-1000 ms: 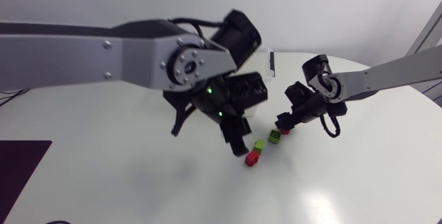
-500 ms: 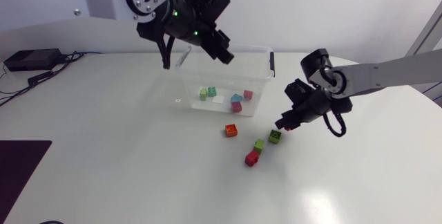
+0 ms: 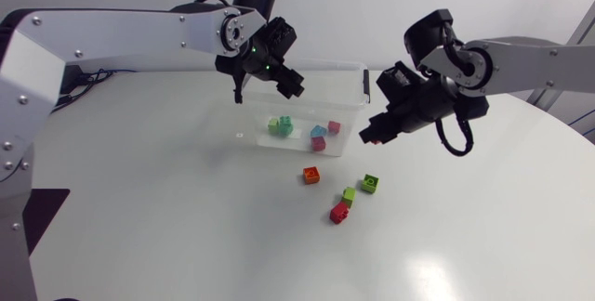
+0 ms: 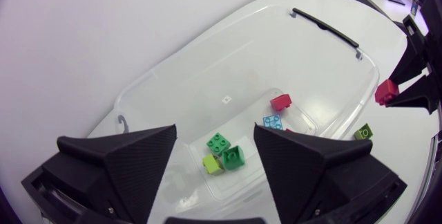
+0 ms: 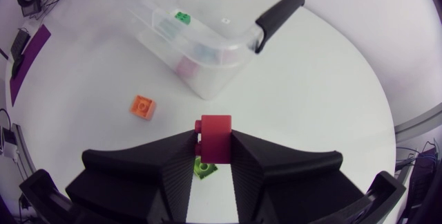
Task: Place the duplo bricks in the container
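Observation:
The clear plastic container [image 3: 349, 83] holds several bricks, among them a green one [image 3: 279, 126], a blue one [image 3: 318, 132] and a red one [image 3: 333, 126]. My left gripper [image 3: 281, 73] hangs open above its left half, and nothing shows between its fingers [image 4: 117, 169]. Just right of the container, my right gripper [image 3: 376, 134] is shut on a red brick [image 5: 215, 133], held above the table. Loose on the table lie an orange brick [image 3: 311, 176], a green brick [image 3: 370, 183], a lime brick [image 3: 349, 193] and another red brick [image 3: 339, 212].
The container has a black handle [image 5: 280, 10] on the side facing my right gripper. The loose bricks sit in a group in front of the container, below and to the left of my right gripper. Open tabletop surrounds them.
My left arm rose from the loose bricks to above the container, and its gripper opened. My right gripper shut on the red brick and lifted it up towards the container.

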`<state>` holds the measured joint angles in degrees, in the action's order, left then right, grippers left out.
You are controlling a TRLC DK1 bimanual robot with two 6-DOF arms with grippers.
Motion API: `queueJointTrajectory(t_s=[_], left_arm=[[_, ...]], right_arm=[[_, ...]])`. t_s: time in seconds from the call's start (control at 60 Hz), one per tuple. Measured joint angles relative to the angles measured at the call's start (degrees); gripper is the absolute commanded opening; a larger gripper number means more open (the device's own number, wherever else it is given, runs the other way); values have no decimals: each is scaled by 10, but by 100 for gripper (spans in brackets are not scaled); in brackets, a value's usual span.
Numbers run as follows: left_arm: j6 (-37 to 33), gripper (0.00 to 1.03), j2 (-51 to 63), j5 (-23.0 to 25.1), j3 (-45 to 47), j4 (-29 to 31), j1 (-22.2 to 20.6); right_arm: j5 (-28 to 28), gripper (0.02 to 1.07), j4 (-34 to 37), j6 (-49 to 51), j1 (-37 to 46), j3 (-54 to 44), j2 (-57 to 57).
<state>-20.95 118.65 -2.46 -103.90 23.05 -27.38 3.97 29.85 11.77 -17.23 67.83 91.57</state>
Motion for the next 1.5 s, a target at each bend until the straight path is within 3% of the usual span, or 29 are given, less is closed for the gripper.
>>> queueJointTrajectory(t_s=[0.15, 0.45, 0.65, 0.8, 0.867, 1.017, 1.267, 1.5], left_arm=[[2, 99, -17, 0, 10, -4, 2], [-3, 98, -200, 0, 157, -37, -17], [-46, 98, -278, 63, 276, -41, -44], [-82, 98, -278, 80, 356, -41, -63], [-94, 98, -273, 84, 373, -41, -69], [-106, 98, -237, 98, 374, -56, -79], [-107, 98, -130, 102, 335, -58, -96], [-106, 98, -72, 102, 269, -39, -107]], right_arm=[[-7, 30, 16, -9, -11, 54, -3], [-8, 30, 16, -18, -25, 148, 5], [-8, 30, -5, -24, -28, 185, 54], [-8, 32, -16, -24, -32, 209, 108], [-9, 45, -16, -24, -34, 224, 131], [-9, 90, -15, -24, -35, 255, 166], [-8, 94, -18, -24, -28, 237, 142], [26, 94, -45, -19, 11, 98, 3]])
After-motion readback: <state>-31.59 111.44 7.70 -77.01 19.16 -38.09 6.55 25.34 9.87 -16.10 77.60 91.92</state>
